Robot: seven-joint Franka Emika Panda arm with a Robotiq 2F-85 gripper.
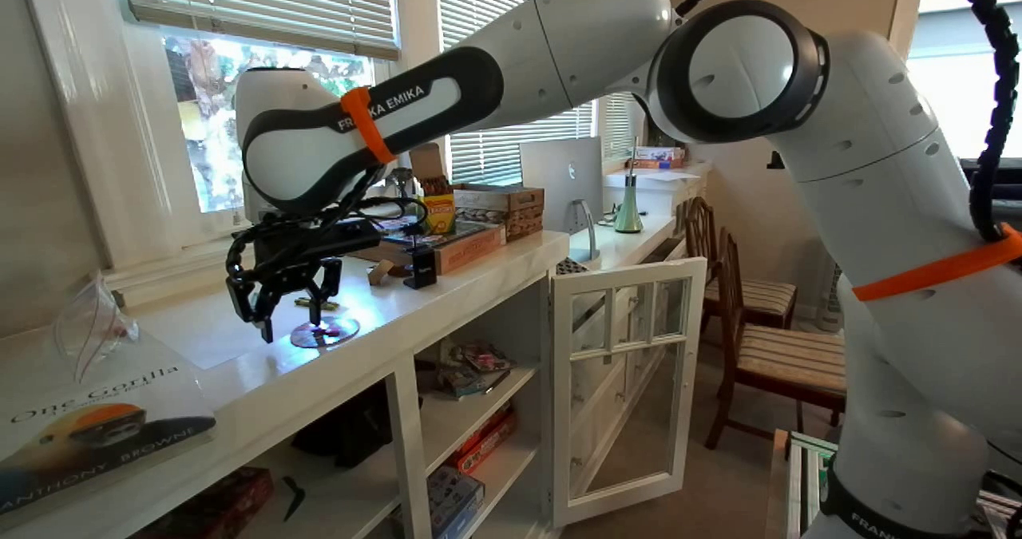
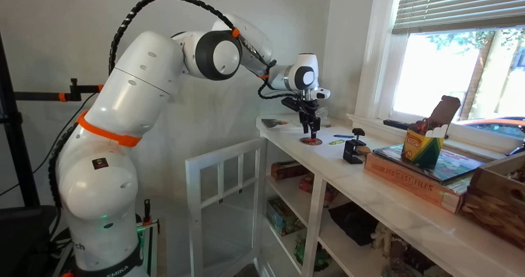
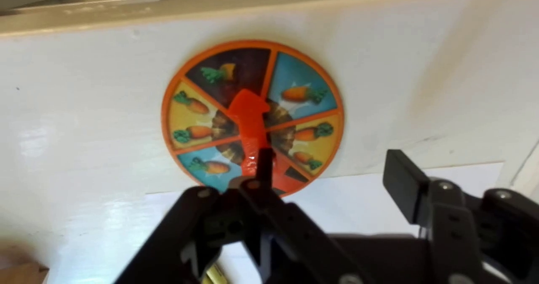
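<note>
We note the gripper, fingers apart: one over the spinner disc at its red arrow's tail (contact unclear), one outside.

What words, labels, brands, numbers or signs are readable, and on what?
"One Gorilla": book
"ANTHONY BROWNE": same book; subtitle too small
"FR KA EMIKA": robot arm, partly hidden by orange strap
"FRANK": base band, cut off
"EMIKA": base band
"ch": arm's base, word incomplete
"UNSOLVED CASE FILES": orange box
Apple logo: monitor
Blurred: crayon box (perhaps "Crayola"), clamp, shelf boxes
Spinner: no legible words
No readable numbers
</note>
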